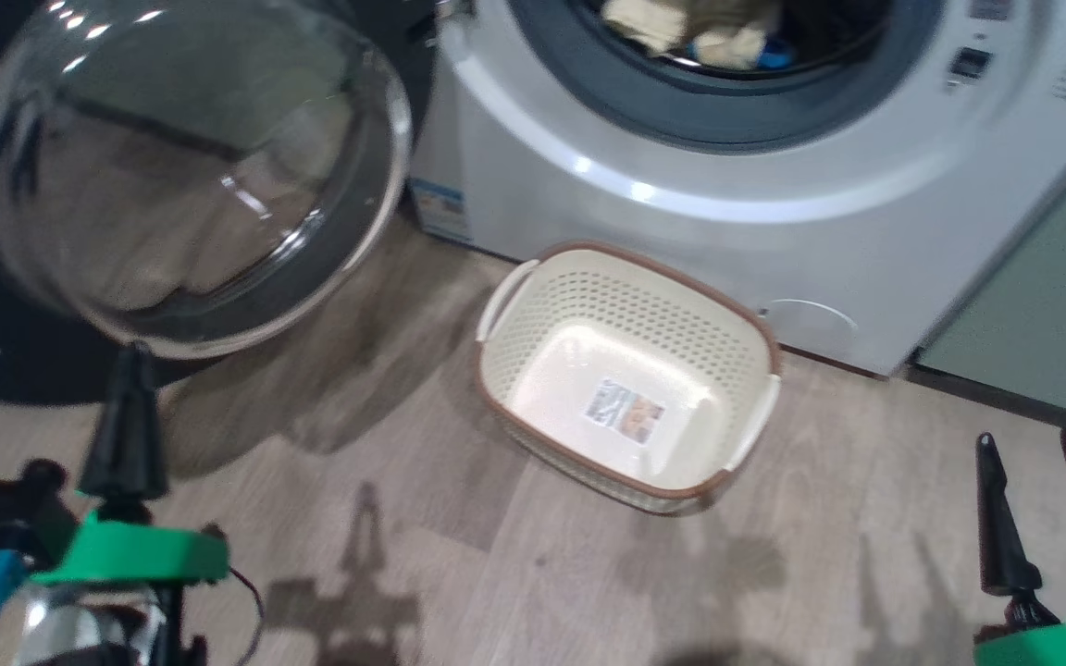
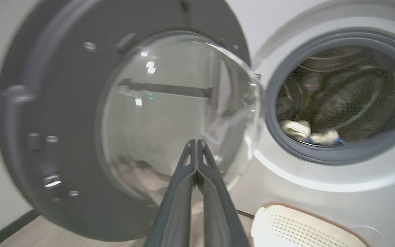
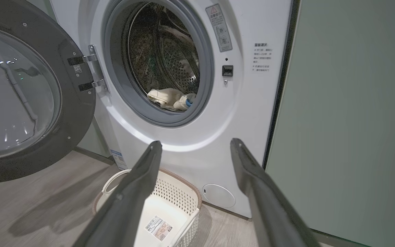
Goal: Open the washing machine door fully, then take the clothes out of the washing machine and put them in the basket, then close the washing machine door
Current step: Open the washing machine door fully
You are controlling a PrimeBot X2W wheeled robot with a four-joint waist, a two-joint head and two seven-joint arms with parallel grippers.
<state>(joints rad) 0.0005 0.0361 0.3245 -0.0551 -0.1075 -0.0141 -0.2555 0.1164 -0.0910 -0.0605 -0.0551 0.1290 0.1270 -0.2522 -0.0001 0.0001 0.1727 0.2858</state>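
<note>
Standing open before the left pincer [image 2: 196, 144] is the washing machine door [image 2: 53, 103]; that pincer is pressing together, empty. The right pincer [image 3: 195, 143] is spreading wide, empty, facing the basket [image 3: 180, 187] and the clothes [image 3: 168, 97] inside the washing machine [image 3: 245, 113].

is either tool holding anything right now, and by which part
Nothing is held. The left tool is shut on nothing, pointing at the round black-rimmed glass door; the right tool is open and empty, apart from the cream perforated plastic basket.
</note>
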